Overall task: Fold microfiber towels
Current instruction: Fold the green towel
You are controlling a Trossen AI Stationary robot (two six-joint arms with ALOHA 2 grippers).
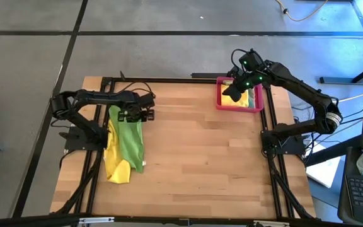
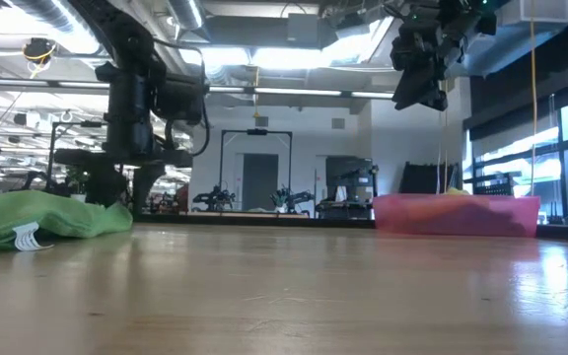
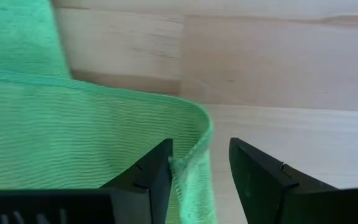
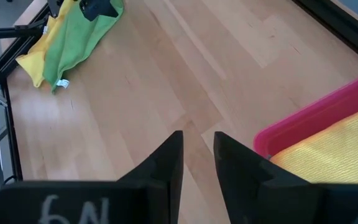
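Observation:
A bright green towel (image 1: 130,142) lies bunched on a yellow towel (image 1: 115,169) at the table's left edge. My left gripper (image 1: 134,116) points down over the green towel's far end. In the left wrist view, my left gripper (image 3: 201,149) is open, with the green towel's (image 3: 73,137) curled hemmed edge between the fingertips. My right gripper (image 1: 235,91) hangs well above the pink tray (image 1: 219,94) at the far right. In the right wrist view, my right gripper (image 4: 197,140) shows a narrow gap with nothing in it. A second yellow towel (image 4: 340,149) lies in the tray. My left gripper comes from above, pointing down, with one finger (image 3: 157,168) over the green cloth and the other (image 3: 253,174) over bare wood. The towel's curled edge (image 3: 194,163) stands between them, lying on the table. I cannot tell whether the fingers touch it.
The table's middle and near part is bare wood (image 1: 207,164). A black frame rail (image 1: 93,151) runs along the left side under the towels, and another (image 1: 273,157) runs along the right side. A white label (image 2: 28,239) sticks out of the green towel's near end.

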